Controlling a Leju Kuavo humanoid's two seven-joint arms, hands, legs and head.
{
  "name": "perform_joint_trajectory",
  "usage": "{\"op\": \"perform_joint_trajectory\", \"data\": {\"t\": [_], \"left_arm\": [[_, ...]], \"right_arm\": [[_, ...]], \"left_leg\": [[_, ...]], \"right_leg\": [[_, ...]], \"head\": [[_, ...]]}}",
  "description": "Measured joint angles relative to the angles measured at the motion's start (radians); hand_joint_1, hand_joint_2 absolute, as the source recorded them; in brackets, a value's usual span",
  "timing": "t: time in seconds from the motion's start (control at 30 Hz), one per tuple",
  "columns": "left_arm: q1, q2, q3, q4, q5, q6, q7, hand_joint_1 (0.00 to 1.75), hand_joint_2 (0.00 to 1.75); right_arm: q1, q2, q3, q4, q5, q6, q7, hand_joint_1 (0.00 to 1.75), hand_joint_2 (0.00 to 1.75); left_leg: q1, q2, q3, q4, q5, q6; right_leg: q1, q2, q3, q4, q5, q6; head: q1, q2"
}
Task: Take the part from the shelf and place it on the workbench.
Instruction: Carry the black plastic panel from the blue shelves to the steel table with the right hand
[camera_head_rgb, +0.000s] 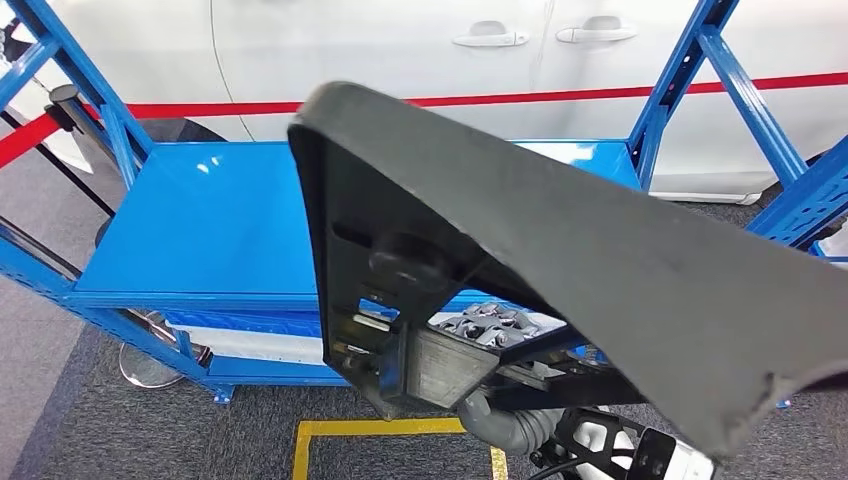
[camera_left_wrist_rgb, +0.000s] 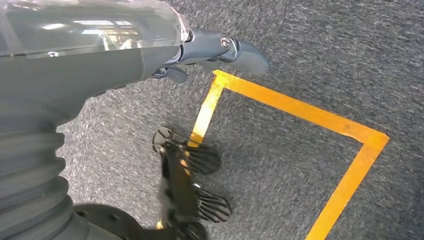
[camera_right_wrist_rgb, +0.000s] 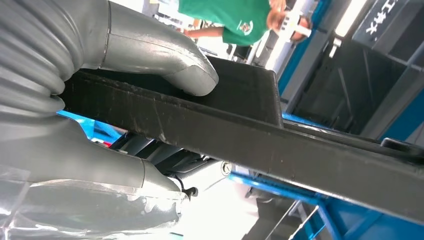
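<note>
Blue shelf (camera_head_rgb: 200, 220) fills 9 to 12 o'clock w/ a white car (camera_head_rgb: 400, 50) behind. Big black plastic part (camera_head_rgb: 560, 250) sits center to 4 o'clock, right hand (camera_right_wrist_rgb: 125, 100) clamping it. Left hand (camera_left_wrist_rgb: 210, 55) hangs loose, fingers apart, holding nothing, over carpet w/ yellow tape (camera_left_wrist_rgb: 300, 110).

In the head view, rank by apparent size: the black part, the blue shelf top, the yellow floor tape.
1. black part, inflated by closeness to the camera
2. blue shelf top
3. yellow floor tape

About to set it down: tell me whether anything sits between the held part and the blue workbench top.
Nothing visible does. The right hand grips the black part in front of the blue workbench, whose visible top is bare; the part itself hides the area behind it.
</note>
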Motion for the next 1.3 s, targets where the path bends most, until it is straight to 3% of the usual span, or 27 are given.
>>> {"op": "perform_joint_trajectory", "data": {"t": [0.07, 0.13, 0.17, 0.2, 0.23, 0.3, 0.33, 0.37, 0.4, 0.43, 0.5, 0.57, 0.67, 0.7, 0.73, 0.8, 0.83, 0.87, 0.93, 0.97, 1.0, 1.07, 1.1, 1.17, 1.2, 1.23, 1.3], "left_arm": [[-0.005, 0.000, 0.005, -0.002, 0.001, 0.000, -0.003, 0.00, 1.75], [-0.005, -0.002, 0.009, -0.004, -0.003, -0.003, -0.005, 0.00, 1.75], [-0.003, -0.003, 0.011, -0.004, -0.007, -0.005, -0.006, 0.00, 1.75], [-0.001, -0.005, 0.011, -0.004, -0.013, -0.009, -0.006, 0.00, 1.75], [-0.001, -0.006, 0.012, -0.004, -0.019, -0.014, -0.006, 0.00, 1.75], [-0.001, -0.006, 0.011, -0.004, -0.033, -0.022, -0.006, 0.00, 1.75], [-0.001, -0.006, 0.011, -0.004, -0.038, -0.025, -0.006, 0.00, 1.75], [-0.001, -0.006, 0.009, -0.004, -0.042, -0.027, -0.006, 0.00, 1.75], [-0.002, -0.006, 0.007, -0.004, -0.045, -0.029, -0.006, 0.00, 1.75], [-0.002, -0.006, 0.005, -0.004, -0.048, -0.031, -0.006, 0.00, 1.75], [-0.003, -0.004, 0.002, -0.005, -0.053, -0.035, -0.007, 0.00, 1.75], [-0.003, -0.002, -0.002, -0.006, -0.058, -0.041, -0.012, 0.00, 1.75], [-0.004, -0.002, -0.008, -0.007, -0.070, -0.047, -0.019, 0.00, 1.75], [-0.002, -0.003, -0.010, -0.007, -0.074, -0.049, -0.020, 0.00, 1.75], [-0.001, -0.003, -0.012, -0.007, -0.078, -0.051, -0.021, 0.00, 1.75], [0.000, -0.004, -0.017, -0.007, -0.085, -0.056, -0.022, 0.00, 1.75], [-0.001, -0.003, -0.019, -0.007, -0.088, -0.059, -0.023, 0.00, 1.75], [-0.002, -0.003, -0.022, -0.007, -0.091, -0.061, -0.024, 0.00, 1.75], [-0.004, -0.002, -0.029, -0.007, -0.096, -0.064, -0.026, 0.00, 1.75], [-0.006, -0.002, -0.032, -0.007, -0.098, -0.066, -0.029, 0.00, 1.75], [-0.008, 0.001, -0.035, -0.007, -0.100, -0.067, -0.031, 0.00, 1.75], [-0.012, 0.008, -0.037, -0.008, -0.103, -0.070, -0.036, 0.00, 1.75], [-0.014, 0.011, -0.038, -0.008, -0.105, -0.071, -0.037, 0.00, 1.75], [-0.017, 0.013, -0.040, -0.008, -0.108, -0.074, -0.038, 0.00, 1.75], [-0.018, 0.012, -0.042, -0.008, -0.109, -0.074, -0.038, 0.00, 1.75], [-0.018, 0.012, -0.043, -0.008, -0.109, -0.075, -0.038, 0.00, 1.75], [-0.015, 0.010, -0.046, -0.007, -0.109, -0.075, -0.038, 0.00, 1.75]], "right_arm": [[-0.010, -0.003, 0.001, -0.005, -0.004, 0.003, 0.005, 1.64, 1.75], [-0.016, -0.008, 0.003, -0.011, -0.006, 0.004, 0.013, 1.64, 1.75], [-0.015, -0.011, 0.003, -0.014, -0.006, 0.003, 0.016, 1.64, 1.75], [-0.014, -0.016, 0.004, -0.020, -0.004, 0.001, 0.017, 1.64, 1.75], [-0.012, -0.023, 0.004, -0.027, -0.001, -0.002, 0.016, 1.64, 1.75], [-0.009, -0.038, 0.004, -0.038, 0.009, -0.007, 0.013, 1.64, 1.75], [-0.008, -0.044, 0.004, -0.041, 0.012, -0.008, 0.012, 1.64, 1.75], [-0.007, -0.050, 0.004, -0.043, 0.013, -0.008, 0.010, 1.64, 1.75], [-0.007, -0.056, 0.004, -0.045, 0.011, -0.003, 0.008, 1.64, 1.75], [-0.007, -0.061, 0.004, -0.048, 0.006, 0.003, 0.005, 1.64, 1.75], [-0.009, -0.069, 0.004, -0.055, -0.009, 0.022, -0.004, 1.64, 1.75], [-0.011, -0.073, 0.004, -0.061, -0.022, 0.037, -0.008, 1.64, 1.75], [-0.010, -0.078, 0.004, -0.066, -0.028, 0.045, -0.009, 1.64, 1.75], [-0.009, -0.079, 0.004, -0.068, -0.026, 0.045, -0.009, 1.64, 1.75], [-0.009, -0.080, 0.004, -0.071, -0.022, 0.045, -0.009, 1.64, 1.75], [-0.004, -0.082, 0.004, -0.079, -0.016, 0.044, -0.008, 1.64, 1.75], [0.000, -0.082, 0.004, -0.082, -0.014, 0.044, -0.008, 1.64, 1.75], [0.004, -0.083, 0.004, -0.085, -0.011, 0.044, -0.008, 1.64, 1.75], [0.012, -0.085, 0.004, -0.092, -0.005, 0.043, -0.008, 1.64, 1.75], [0.014, -0.087, 0.004, -0.096, -0.001, 0.042, -0.008, 1.64, 1.75], [0.016, -0.088, 0.004, -0.102, 0.003, 0.042, -0.008, 1.64, 1.75], [0.018, -0.090, 0.004, -0.112, 0.011, 0.040, -0.009, 1.64, 1.75], [0.020, -0.090, 0.004, -0.116, 0.016, 0.038, -0.009, 1.64, 1.75], [0.029, -0.093, 0.004, -0.122, 0.028, 0.031, -0.009, 1.64, 1.75], [0.034, -0.095, 0.004, -0.125, 0.034, 0.027, -0.009, 1.64, 1.75], [0.038, -0.097, 0.004, -0.128, 0.038, 0.024, -0.008, 1.64, 1.75], [0.043, -0.101, 0.004, -0.132, 0.045, 0.022, -0.008, 1.64, 1.75]], "left_leg": [[-0.010, 0.000, 0.059, -0.102, -0.023, 0.012], [-0.010, 0.002, 0.062, -0.133, -0.013, 0.018], [-0.009, 0.005, 0.057, -0.140, 0.001, 0.022], [-0.005, 0.008, 0.050, -0.147, 0.016, 0.027], [-0.002, 0.011, 0.039, -0.150, 0.029, 0.030], [-0.002, 0.015, 0.008, -0.144, 0.050, 0.034], [-0.001, 0.018, -0.010, -0.137, 0.058, 0.032], [0.001, 0.023, -0.028, -0.129, 0.066, 0.029], [0.004, 0.029, -0.048, -0.118, 0.072, 0.026], [0.007, 0.035, -0.067, -0.105, 0.076, 0.021], [0.010, 0.045, -0.100, -0.075, 0.082, 0.010], [0.007, 0.054, -0.116, -0.057, 0.090, -0.004], [0.012, 0.062, -0.131, -0.052, 0.098, -0.023], [0.014, 0.054, -0.140, -0.037, 0.073, -0.027], [0.016, 0.043, -0.152, -0.004, 0.029, -0.031], [0.015, 0.021, -0.175, 0.108, -0.077, -0.030], [0.013, 0.016, -0.181, 0.166, -0.107, -0.026], [0.011, 0.013, -0.177, 0.206, -0.110, -0.019], [0.001, 0.008, -0.127, 0.195, -0.055, 0.001], [-0.008, -0.002, -0.081, 0.144, -0.025, 0.015], [-0.016, -0.018, -0.026, 0.068, -0.017, 0.034], [-0.026, -0.044, 0.061, -0.068, -0.036, 0.054], [-0.029, -0.049, 0.080, -0.108, -0.046, 0.059], [-0.029, -0.039, 0.080, -0.137, -0.019, 0.057], [-0.028, -0.033, 0.074, -0.150, 0.000, 0.058], [-0.024, -0.026, 0.065, -0.160, 0.019, 0.056], [-0.021, -0.011, 0.036, -0.165, 0.049, 0.051]], "right_leg": [[-0.002, -0.003, -0.007, -0.001, 0.018, 0.008], [-0.005, -0.005, -0.014, -0.003, 0.033, 0.020], [-0.006, -0.003, -0.019, 0.003, 0.023, 0.026], [-0.006, 0.000, -0.027, 0.024, -0.008, 0.032], [-0.008, 0.003, -0.039, 0.064, -0.057, 0.039], [-0.016, 0.005, -0.062, 0.179, -0.152, 0.051], [-0.022, 0.005, -0.068, 0.233, -0.167, 0.056], [-0.027, 0.005, -0.065, 0.267, -0.156, 0.062], [-0.032, 0.004, -0.049, 0.273, -0.125, 0.069], [-0.038, 0.000, -0.017, 0.246, -0.091, 0.075], [-0.043, -0.023, 0.071, 0.130, -0.085, 0.086], [-0.038, -0.038, 0.124, 0.039, -0.122, 0.072], [-0.030, -0.027, 0.108, 0.020, -0.109, 0.032], [-0.029, -0.022, 0.096, 0.019, -0.097, 0.022], [-0.028, -0.017, 0.082, 0.018, -0.084, 0.014], [-0.021, -0.004, 0.051, 0.019, -0.059, 0.004], [-0.016, 0.004, 0.035, 0.020, -0.046, 0.001], [-0.011, 0.012, 0.018, 0.021, -0.033, -0.001], [-0.001, 0.030, -0.013, 0.023, -0.008, -0.004], [0.002, 0.039, -0.025, 0.023, 0.004, -0.005], [0.005, 0.047, -0.034, 0.023, 0.016, -0.004], [0.002, 0.059, -0.042, 0.018, 0.039, 0.001], [-0.003, 0.064, -0.044, 0.011, 0.053, 0.006], [-0.009, 0.068, -0.045, -0.005, 0.075, 0.016], [-0.009, 0.059, -0.048, -0.004, 0.062, 0.020], [-0.010, 0.046, -0.053, 0.015, 0.025, 0.025], [-0.018, 0.019, -0.070, 0.111, -0.095, 0.038]], "head": [[0.000, 0.000], [0.000, 0.000], [0.001, 0.000], [0.001, 0.000], [0.001, 0.000], [0.001, 0.000], [0.001, 0.000], [0.001, 0.000], [0.001, 0.000], [0.001, 0.000], [0.002, 0.000], [0.000, 0.000], [-0.001, 0.000], [-0.001, 0.000], [-0.002, 0.000], [-0.002, 0.000], [-0.002, 0.000], [-0.002, 0.000], [-0.002, 0.000], [-0.002, 0.000], [-0.001, 0.000], [-0.001, 0.000], [-0.002, 0.000], [-0.004, 0.000], [-0.004, 0.000], [-0.004, 0.000], [-0.003, 0.000]]}}
